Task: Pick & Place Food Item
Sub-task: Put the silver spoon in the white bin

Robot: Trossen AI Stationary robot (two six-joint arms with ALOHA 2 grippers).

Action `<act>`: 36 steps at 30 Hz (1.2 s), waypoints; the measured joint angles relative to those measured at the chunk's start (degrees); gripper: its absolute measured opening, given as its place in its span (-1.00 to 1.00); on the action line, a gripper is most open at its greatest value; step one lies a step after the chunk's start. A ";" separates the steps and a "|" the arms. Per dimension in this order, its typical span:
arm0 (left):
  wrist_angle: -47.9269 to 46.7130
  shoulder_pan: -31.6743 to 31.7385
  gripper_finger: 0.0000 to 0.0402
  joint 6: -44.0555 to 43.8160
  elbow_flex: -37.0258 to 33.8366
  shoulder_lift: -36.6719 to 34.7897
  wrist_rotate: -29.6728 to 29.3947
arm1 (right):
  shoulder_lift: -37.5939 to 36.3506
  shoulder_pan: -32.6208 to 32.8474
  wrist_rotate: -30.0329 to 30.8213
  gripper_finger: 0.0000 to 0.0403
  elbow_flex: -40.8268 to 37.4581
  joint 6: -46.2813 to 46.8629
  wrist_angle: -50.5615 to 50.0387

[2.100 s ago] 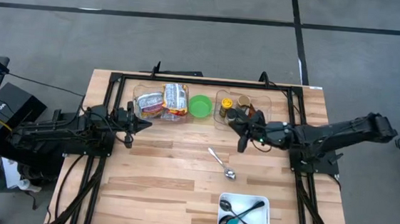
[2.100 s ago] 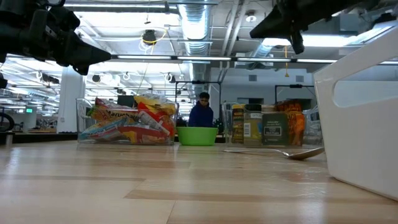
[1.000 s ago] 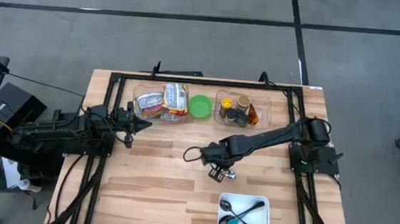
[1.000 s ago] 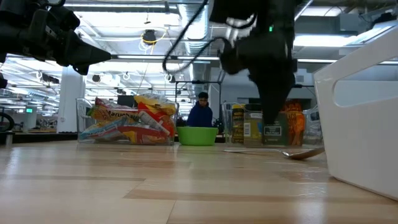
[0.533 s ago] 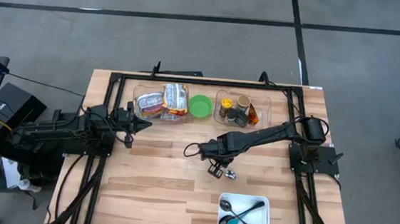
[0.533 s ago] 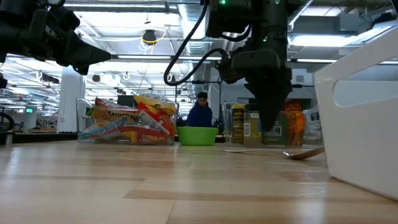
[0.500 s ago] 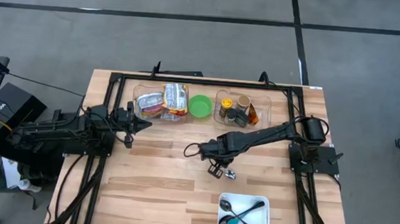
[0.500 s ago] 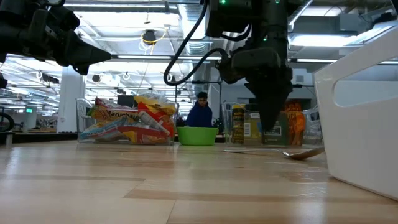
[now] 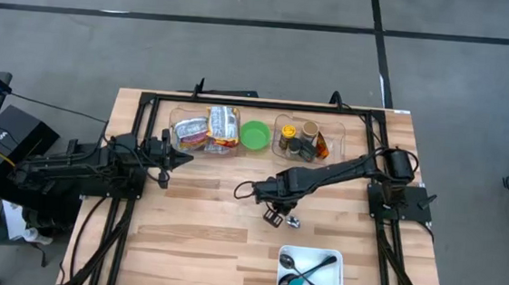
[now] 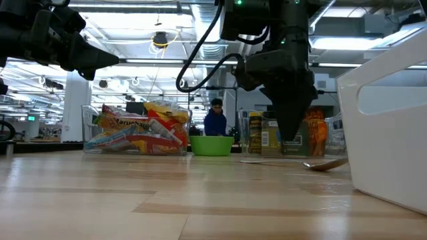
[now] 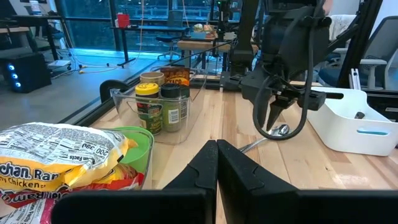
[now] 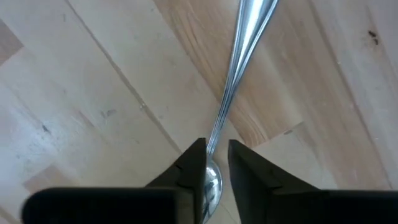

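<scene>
Right wrist view: right gripper (image 12: 212,163), fingers slightly parted, straddles the metal spoon (image 12: 239,74) lying on the wooden table (image 9: 193,229) near its centre, without lifting it. Left gripper (image 9: 183,158), fingers closed and empty, waits beside the noodle-packet bin (image 9: 203,129).

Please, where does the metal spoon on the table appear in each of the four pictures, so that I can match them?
High view: spoon at table centre, mostly under the right hand.
Low view: spoon lies right of centre, below the right hand.
Left wrist view: spoon beneath the right hand.
Right wrist view: spoon between that hand's fingers.
Shared landmark: white bin; not in the right wrist view.
</scene>
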 joint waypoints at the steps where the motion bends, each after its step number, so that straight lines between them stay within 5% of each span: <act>1: 0.00 -0.01 -1.00 0.00 0.00 -0.01 0.00 | 0.00 -0.01 0.01 -0.67 0.01 0.49 0.02; 8: 0.00 0.01 -1.00 0.00 0.00 0.00 0.00 | 0.00 -0.04 0.24 -0.49 -0.02 2.66 0.45; 36: -0.02 0.01 -1.00 0.00 0.00 -0.01 0.02 | 0.00 -0.39 0.87 -0.49 -4.72 2.66 6.50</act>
